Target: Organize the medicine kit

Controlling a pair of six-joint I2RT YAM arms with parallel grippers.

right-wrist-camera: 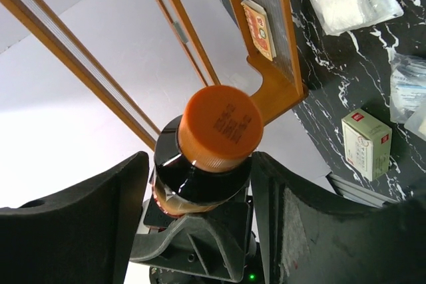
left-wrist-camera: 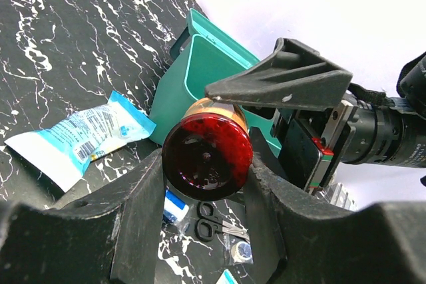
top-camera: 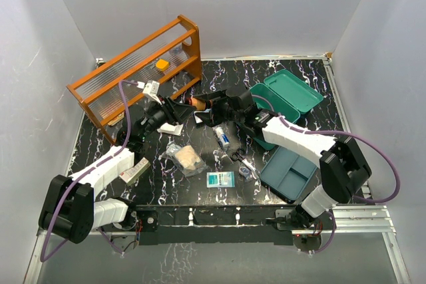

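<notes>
A dark amber bottle (top-camera: pixel 200 103) with an orange cap (right-wrist-camera: pixel 219 124) hangs level above the table's middle, between both grippers. My left gripper (top-camera: pixel 188 106) is shut on its base end; both fingers press the bottle's red bottom (left-wrist-camera: pixel 208 154). Facing it, my right gripper (top-camera: pixel 214 102) stands open, its fingers straddling the cap end (right-wrist-camera: pixel 200 164) with a small gap on one side. One right finger (left-wrist-camera: pixel 279 81) lies just over the bottle. The teal medicine kit (top-camera: pixel 296 92) lies open at the back right, partly hidden by the right arm, and shows behind the bottle (left-wrist-camera: pixel 200 71).
An orange wooden rack (top-camera: pixel 133 71) stands at the back left. A blue-grey divided tray (top-camera: pixel 287 174) sits front right. Loose on the table are a white box (top-camera: pixel 135 169), a gauze bag (top-camera: pixel 186 159), a teal packet (top-camera: pixel 220 179), scissors (top-camera: pixel 238 157) and a blue-white pack (top-camera: pixel 222 139).
</notes>
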